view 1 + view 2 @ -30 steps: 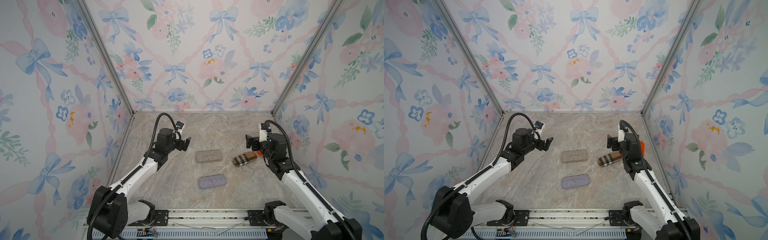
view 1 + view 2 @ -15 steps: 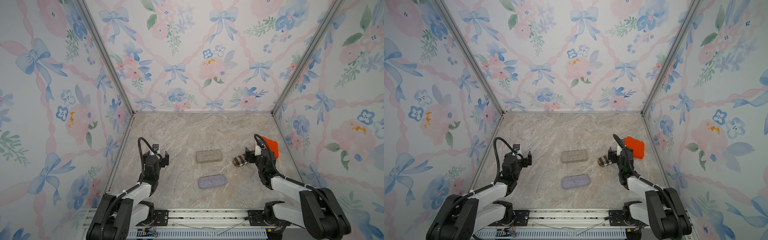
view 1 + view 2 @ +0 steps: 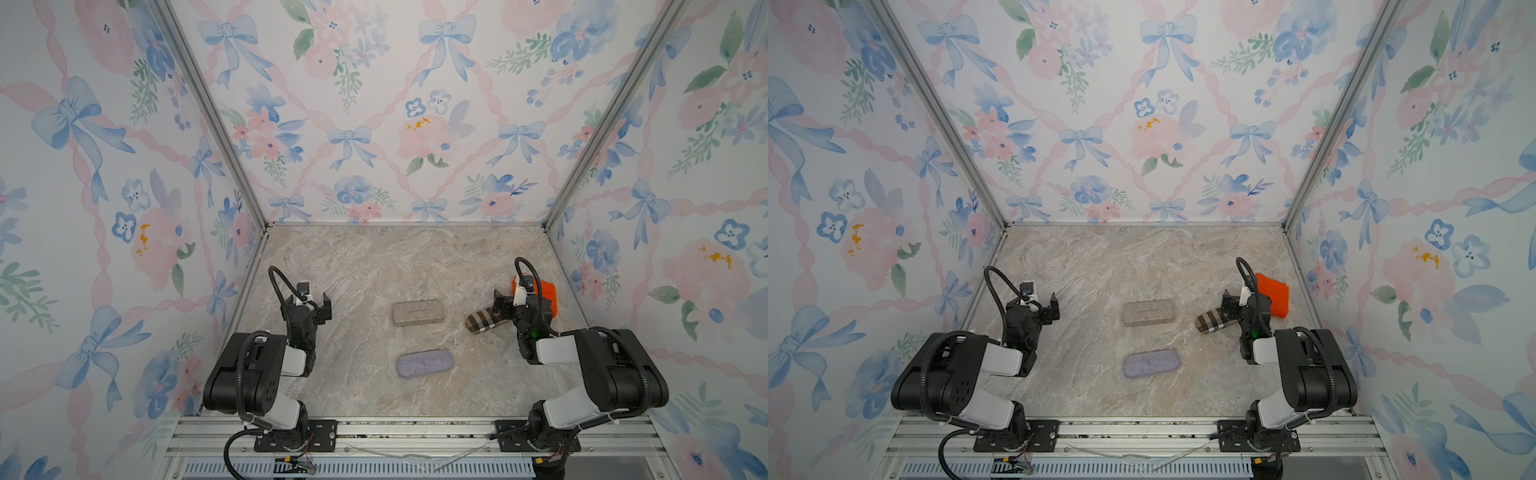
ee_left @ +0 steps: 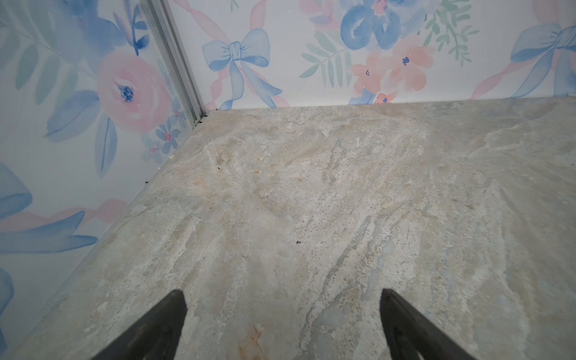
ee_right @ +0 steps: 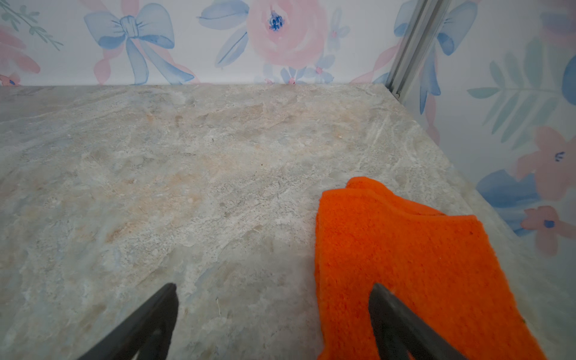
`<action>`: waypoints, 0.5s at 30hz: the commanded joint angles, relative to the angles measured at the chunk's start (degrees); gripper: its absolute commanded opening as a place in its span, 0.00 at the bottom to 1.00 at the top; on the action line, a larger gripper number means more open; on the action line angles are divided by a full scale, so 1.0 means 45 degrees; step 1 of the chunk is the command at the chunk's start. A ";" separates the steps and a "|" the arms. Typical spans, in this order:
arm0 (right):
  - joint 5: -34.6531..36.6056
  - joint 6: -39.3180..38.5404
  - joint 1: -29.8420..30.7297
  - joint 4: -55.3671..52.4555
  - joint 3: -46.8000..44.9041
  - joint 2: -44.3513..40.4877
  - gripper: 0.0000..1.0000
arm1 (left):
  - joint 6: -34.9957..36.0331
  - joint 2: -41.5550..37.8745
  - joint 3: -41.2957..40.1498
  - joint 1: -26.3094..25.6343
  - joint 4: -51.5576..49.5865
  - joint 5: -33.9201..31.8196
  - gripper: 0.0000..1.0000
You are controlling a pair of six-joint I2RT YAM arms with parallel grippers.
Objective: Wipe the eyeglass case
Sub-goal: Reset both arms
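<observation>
Bench [image 3: 374, 266]: marbled stone top, walled on three sides by floral paper.
Left tool [image 3: 312, 306]: released, jaws spread wide with nothing between them. It sits low over bare stone near the left edge and points toward the back wall.
Right tool [image 3: 512, 300]: released, jaws apart and gripping nothing. It is near the right edge and also points toward the back wall.
Plaid eyeglass case [image 3: 482, 322]: lies flat near the right edge, angled. Its far end is hidden behind the right tool, so contact cannot be told.
Beige eyeglass case [image 3: 418, 312]: rectangular, lies flat about mid-bench, well apart from both tools.
Lavender eyeglass case [image 3: 424, 362]: rounded ends, lies flat between the beige one and the front edge.
Orange cloth [image 3: 547, 296]: folded, lies by the right edge, just beyond the right tool and beside the plaid case.
Right wrist view: one finger [image 5: 389, 314] overlaps the cloth's near edge and the other is over bare stone. Whether the finger touches the cloth cannot be told.
Left wrist view: bare stone only and the back left corner.
</observation>
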 commanded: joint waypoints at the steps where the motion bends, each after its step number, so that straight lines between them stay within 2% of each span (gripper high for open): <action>1: -0.0297 0.0160 -0.0064 -0.0766 0.0538 -0.0104 0.96 | -0.0255 -0.0053 0.0310 0.0071 0.0561 0.0359 0.98; 5: -0.0190 0.0134 0.0026 -0.0676 0.0519 -0.0079 0.96 | -0.0311 -0.0003 0.0445 0.0110 0.0332 0.0355 0.98; 12: 0.0910 -0.0352 0.0677 -0.0823 0.0598 -0.0079 0.96 | -0.0328 -0.0034 0.0418 0.0110 0.0339 0.0368 0.98; 15: 0.0799 -0.0288 0.0615 -0.0880 0.0640 -0.0060 0.96 | -0.0311 -0.0039 0.0418 0.0110 0.0350 0.0373 0.98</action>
